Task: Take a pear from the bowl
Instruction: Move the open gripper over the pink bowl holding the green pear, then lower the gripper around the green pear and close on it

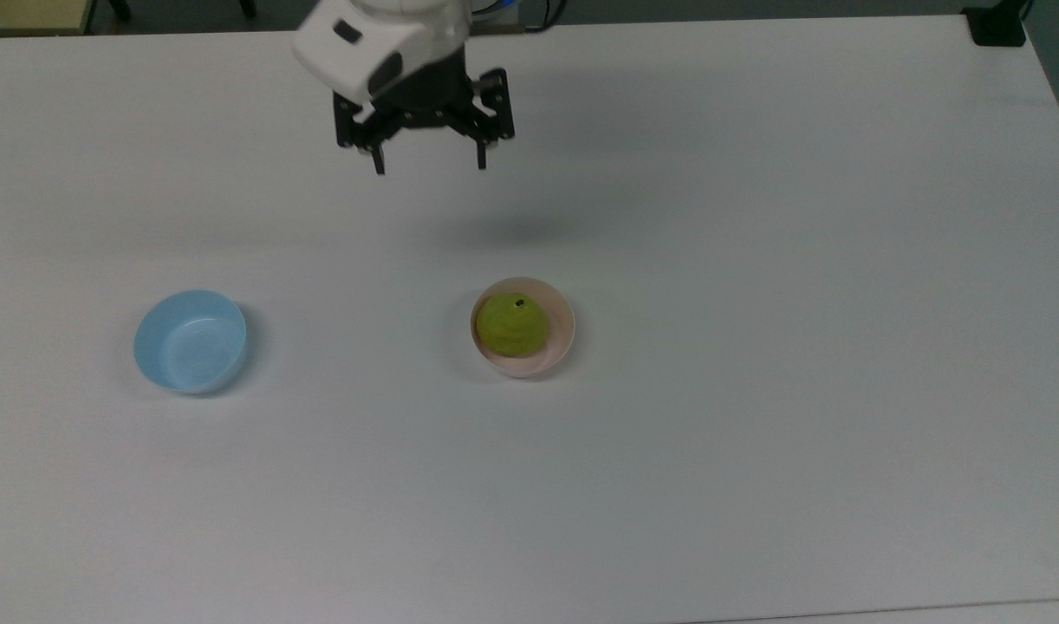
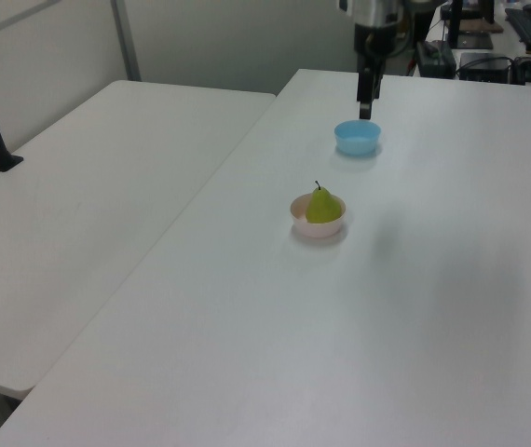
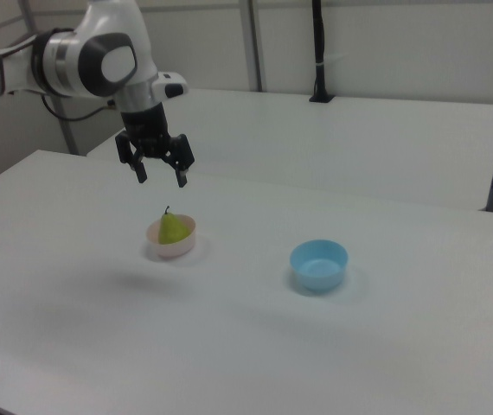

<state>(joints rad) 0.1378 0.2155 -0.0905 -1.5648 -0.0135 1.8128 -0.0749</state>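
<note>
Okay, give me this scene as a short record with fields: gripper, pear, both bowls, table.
gripper: open, raised above the table, holding nothing
pear: upright in the pink bowl, stem up, untouched
pink bowl: near the table's middle
blue bowl: empty, off to the top view's left of the pink bowl
table: white

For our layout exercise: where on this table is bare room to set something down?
Between the blue bowl and the pink bowl holding the pear; the whole table stretch on the top view's right; the near strip. Nowhere crowded; the open gripper hangs above the far edge.
</note>
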